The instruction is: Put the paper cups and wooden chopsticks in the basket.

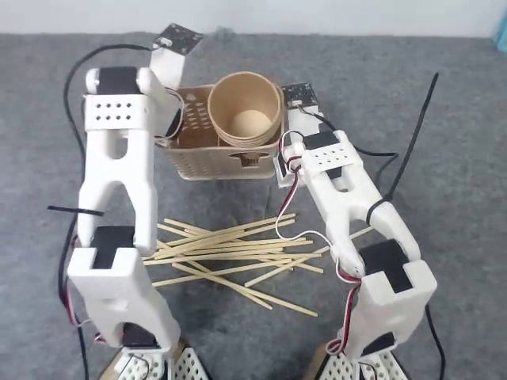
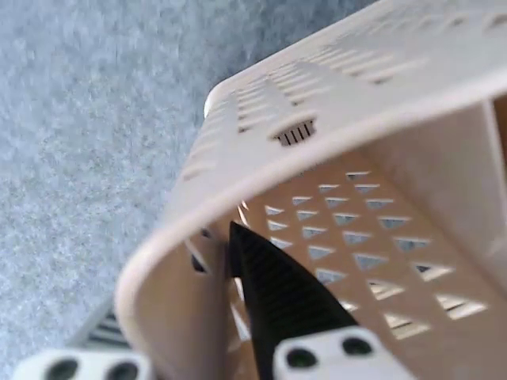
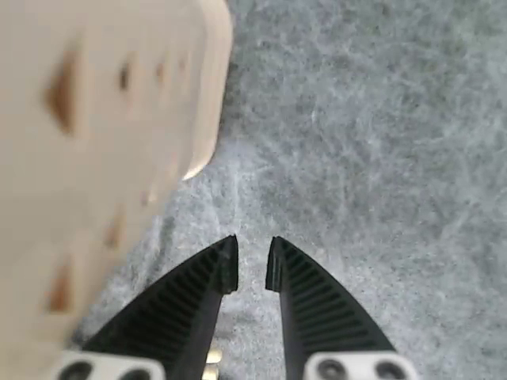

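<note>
Paper cups [image 1: 247,119] sit nested in the basket [image 1: 207,165], wooden chopsticks [image 1: 230,249] lie strewn before it; the right gripper [image 3: 251,265], barely parted and empty, hangs beside the basket, the left gripper [image 2: 230,245] at its wall, pinching it, so a low pinch on the chopsticks seems next.

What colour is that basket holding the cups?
The basket is beige, pierced with small holes; clearest in the high view.
</note>
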{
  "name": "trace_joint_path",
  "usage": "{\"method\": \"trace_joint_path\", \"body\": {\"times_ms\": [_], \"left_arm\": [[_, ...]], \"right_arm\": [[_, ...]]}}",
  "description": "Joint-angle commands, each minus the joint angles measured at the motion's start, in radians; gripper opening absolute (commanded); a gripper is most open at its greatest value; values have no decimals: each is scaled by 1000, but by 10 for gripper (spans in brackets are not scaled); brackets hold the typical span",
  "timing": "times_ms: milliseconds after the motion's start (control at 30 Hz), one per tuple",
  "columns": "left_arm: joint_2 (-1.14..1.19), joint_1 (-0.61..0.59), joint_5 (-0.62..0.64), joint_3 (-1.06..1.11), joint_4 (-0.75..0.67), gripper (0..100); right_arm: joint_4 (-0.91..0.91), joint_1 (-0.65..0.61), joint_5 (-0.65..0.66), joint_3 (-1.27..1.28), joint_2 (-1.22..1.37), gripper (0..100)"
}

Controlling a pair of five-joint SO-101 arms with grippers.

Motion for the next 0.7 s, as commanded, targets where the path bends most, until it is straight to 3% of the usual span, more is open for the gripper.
{"method": "trace_joint_path", "body": {"times_ms": [0, 333, 667], "left_arm": [[-12, -48, 52, -1, 43, 10], [51, -44, 178, -122, 58, 27], [51, -29, 342, -265, 60, 297]], "right_arm": [[12, 12, -17, -43, -70, 84], [15, 18, -17, -46, -71, 84], [50, 45, -17, -41, -140, 84]]}}
